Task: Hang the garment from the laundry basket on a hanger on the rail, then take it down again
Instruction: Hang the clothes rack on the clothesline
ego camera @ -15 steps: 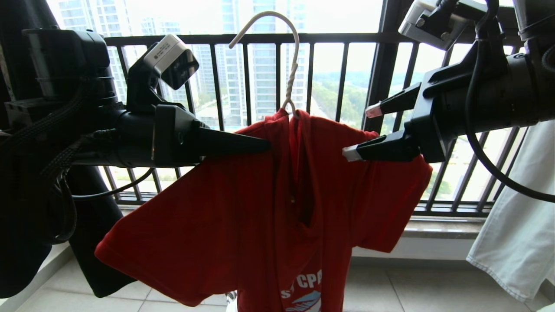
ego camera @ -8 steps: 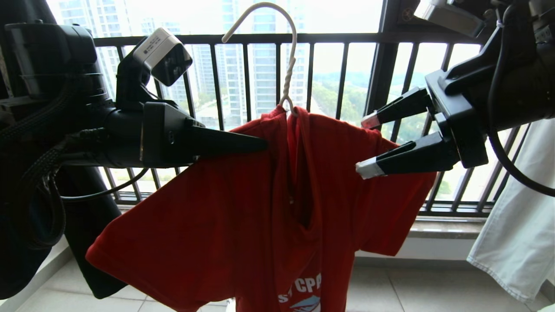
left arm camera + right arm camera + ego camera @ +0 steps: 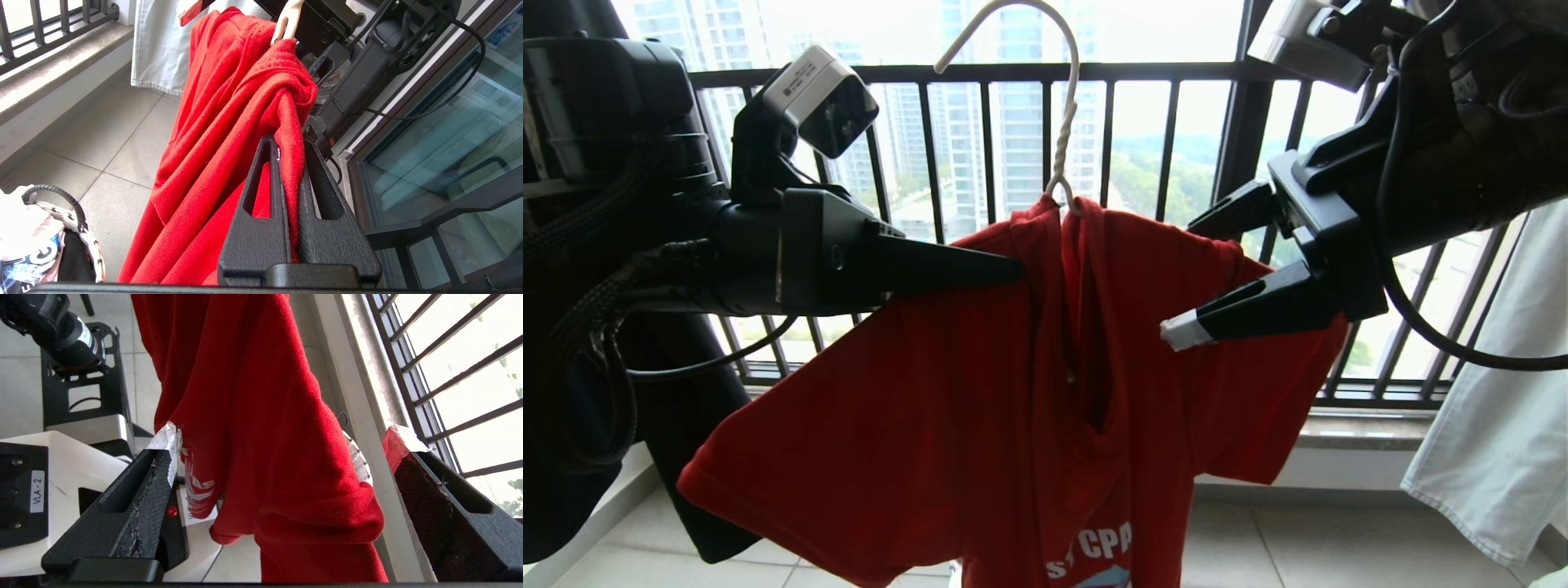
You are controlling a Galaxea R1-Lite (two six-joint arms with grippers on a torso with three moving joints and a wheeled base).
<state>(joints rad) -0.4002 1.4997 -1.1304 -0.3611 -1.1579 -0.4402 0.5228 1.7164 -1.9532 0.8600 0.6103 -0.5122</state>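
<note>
At left, left hand (image 3: 1013, 268) level, pinching garment (image 3: 980, 408) shoulder, right hand (image 3: 1188, 278) spread wide astride other shoulder

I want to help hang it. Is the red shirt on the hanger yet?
Yes. The red shirt drapes from the hanger; its hook rises from the collar.

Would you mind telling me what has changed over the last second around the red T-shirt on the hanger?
The right end effector, open throughout, has rolled and shifted slightly lower along the shirt's shoulder without gripping it. The left end effector stays shut on the red T-shirt near the collar, and the shirt remains draped on the wire hanger. The view drifted slightly.
</note>
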